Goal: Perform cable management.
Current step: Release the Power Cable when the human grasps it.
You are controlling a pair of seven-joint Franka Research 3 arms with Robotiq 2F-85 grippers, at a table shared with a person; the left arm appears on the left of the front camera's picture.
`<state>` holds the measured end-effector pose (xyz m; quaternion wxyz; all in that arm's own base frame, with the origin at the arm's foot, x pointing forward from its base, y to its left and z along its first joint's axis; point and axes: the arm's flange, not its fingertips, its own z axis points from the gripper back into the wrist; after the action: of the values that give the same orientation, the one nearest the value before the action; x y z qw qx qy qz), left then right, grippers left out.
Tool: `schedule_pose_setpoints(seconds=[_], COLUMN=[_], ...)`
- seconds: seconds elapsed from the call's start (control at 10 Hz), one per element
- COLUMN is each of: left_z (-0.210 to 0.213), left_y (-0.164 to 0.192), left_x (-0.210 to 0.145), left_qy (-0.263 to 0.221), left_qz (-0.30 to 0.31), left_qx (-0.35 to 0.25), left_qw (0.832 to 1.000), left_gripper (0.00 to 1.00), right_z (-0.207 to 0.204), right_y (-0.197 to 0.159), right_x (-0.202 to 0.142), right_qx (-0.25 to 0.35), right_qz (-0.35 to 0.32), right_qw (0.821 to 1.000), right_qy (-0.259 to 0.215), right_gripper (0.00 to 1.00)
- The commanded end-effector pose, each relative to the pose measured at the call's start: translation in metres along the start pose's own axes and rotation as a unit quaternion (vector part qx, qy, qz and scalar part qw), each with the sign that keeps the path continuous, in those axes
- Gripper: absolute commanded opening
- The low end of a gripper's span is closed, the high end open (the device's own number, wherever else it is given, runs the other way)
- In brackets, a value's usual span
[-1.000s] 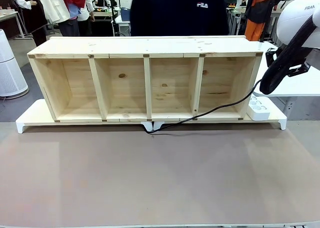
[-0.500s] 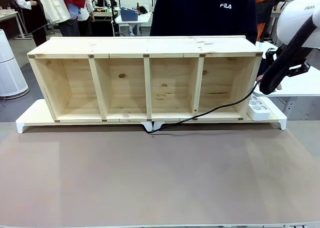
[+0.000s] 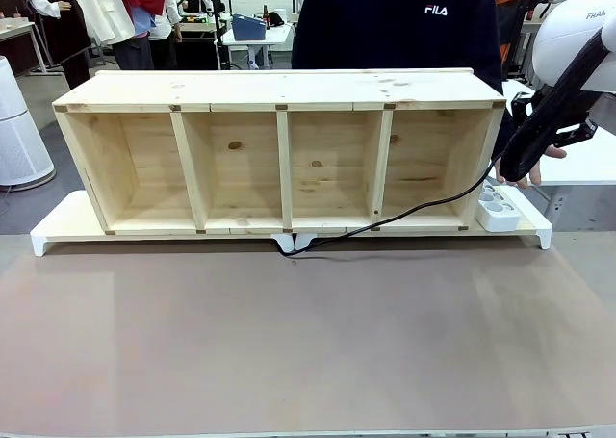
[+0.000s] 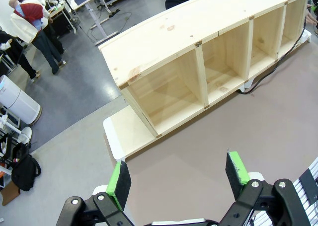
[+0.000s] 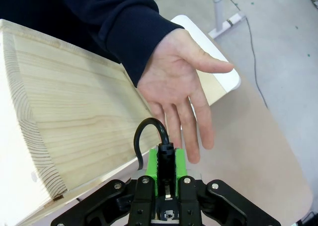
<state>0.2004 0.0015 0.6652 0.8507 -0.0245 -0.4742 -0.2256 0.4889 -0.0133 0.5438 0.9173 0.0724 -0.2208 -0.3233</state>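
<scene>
- gripping the chunky black plug end of the thin, glossy black cable (image 5: 165,154), the right gripper (image 5: 166,159) has its green pads (image 5: 180,162) clenched on either side of it.
- just past the pads the cable curls into a small hook and bends back toward the end wall of the pale pine shelf unit (image 5: 59,112).
- a person's open hand (image 5: 174,87), palm toward the wrist camera and coming out of a dark navy sleeve (image 5: 124,27), lies just beyond the plug. its fingers reach down beside the pads, though whether they touch the cable is hard to tell.
- in the front view the cable (image 3: 404,213) starts in a small loop on the table's edge below the middle divider. it runs right along the front of the four-compartment shelf unit (image 3: 279,90), then rises past its right end, above the white power strip (image 3: 496,210).
- the shelf unit rests on a long, flat white riser board (image 3: 58,228).
- the left gripper (image 4: 178,176) is released, its green pads wide apart with nothing between them. it hangs over the brown table top (image 4: 238,121), well apart from the shelf unit (image 4: 198,22).
</scene>
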Motion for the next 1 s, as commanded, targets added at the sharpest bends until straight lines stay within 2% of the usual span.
schedule_pose_setpoints(seconds=[0.0,0.9], left_z=[-0.0015,-0.0015], left_y=[-0.0011,-0.0011], left_x=[0.0013,0.0013], left_qy=[-0.005,-0.005], left_qz=[0.007,0.007], left_qx=[-0.001,-0.001], left_qw=[1.000,1.000], left_gripper=[1.00,1.00], right_z=[0.0001,0.0001], right_y=[0.0012,0.0012], right_x=[-0.0016,-0.0016], right_qx=[0.000,0.000], right_qz=[-0.001,-0.001], right_qw=[1.000,1.000], right_qy=[-0.004,-0.004], right_gripper=[0.16,0.16])
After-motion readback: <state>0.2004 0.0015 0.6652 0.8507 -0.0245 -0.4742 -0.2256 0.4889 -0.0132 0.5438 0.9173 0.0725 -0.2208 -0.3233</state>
